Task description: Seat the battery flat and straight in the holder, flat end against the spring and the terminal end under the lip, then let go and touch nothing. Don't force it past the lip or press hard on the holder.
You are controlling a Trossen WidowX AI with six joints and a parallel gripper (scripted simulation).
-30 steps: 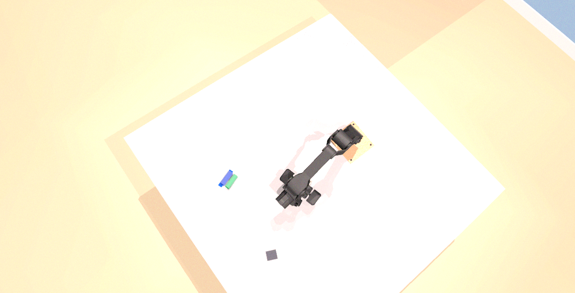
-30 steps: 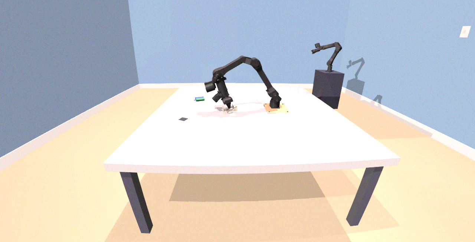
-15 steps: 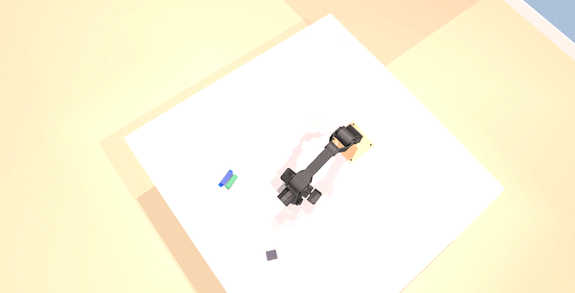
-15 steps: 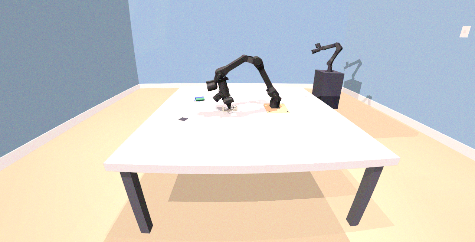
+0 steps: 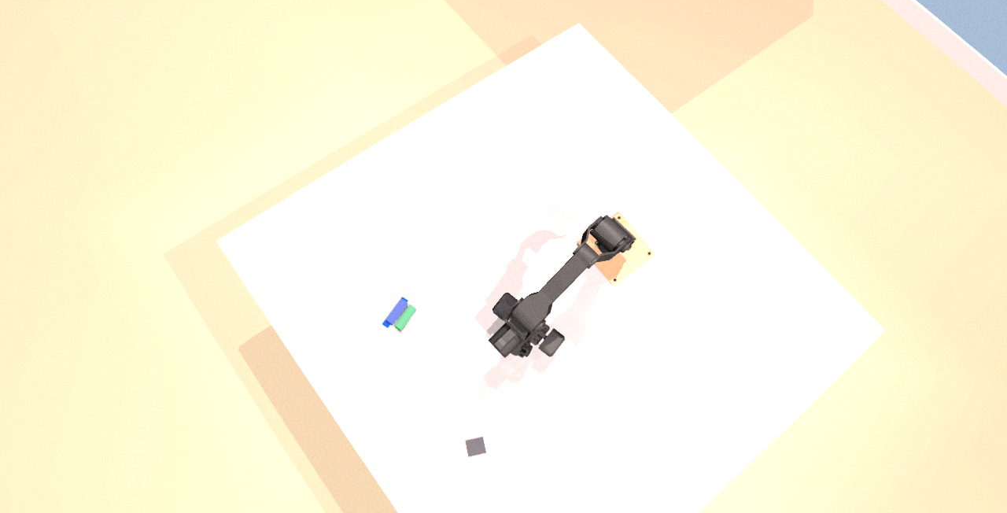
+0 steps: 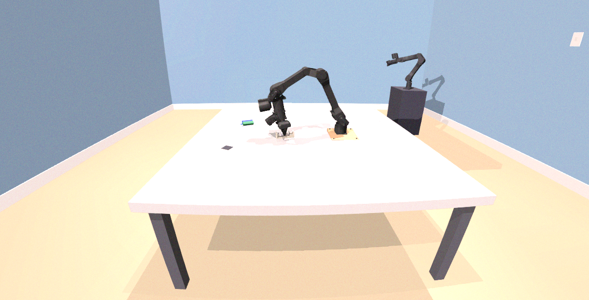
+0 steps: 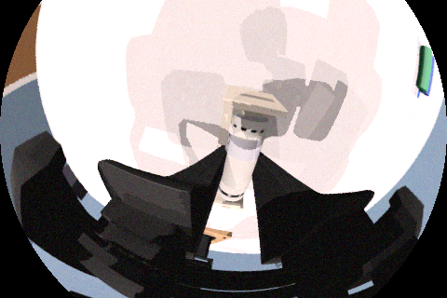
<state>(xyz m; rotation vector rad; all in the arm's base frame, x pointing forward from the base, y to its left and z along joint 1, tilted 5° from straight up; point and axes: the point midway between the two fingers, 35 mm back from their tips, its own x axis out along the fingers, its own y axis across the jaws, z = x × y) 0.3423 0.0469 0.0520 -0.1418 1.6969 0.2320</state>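
The dark parallel-jaw gripper [image 7: 238, 199] is clamping the pale, white cylindrical battery [image 7: 241, 168] between its fingers, and the battery is pointing away from the wrist with its far end meeting the small beige box-shaped holder [image 7: 255, 104]. In the exterior view the gripper [image 6: 283, 129] is hanging just above the holder [image 6: 283, 135], with the battery apparently steeply tilted, not lying flat.

The main risk, as a judgement, is jamming: if the arm is pushing along the battery's axis while it is angled like this, the far end could be wedging against the holder's lip or wall, loading the holder and sliding or tipping it. Which end is leading cannot be told, so a reversed insertion is also possible. Releasing at this tilt could leave the battery propped on the holder's edge or rolling off it.

The white square surface [image 6: 313, 166] is standing on dark grey legs. Well away from the holder, a blue-and-green block [image 5: 399, 314] and a small grey square tile [image 5: 475, 446] are lying on it. Beyond the holder, the arm's tan base plate [image 5: 628, 256] is sitting on the surface. The room is showing blue walls, a yellowish floor, and a dark pedestal [image 6: 406, 107] carrying a second small arm.
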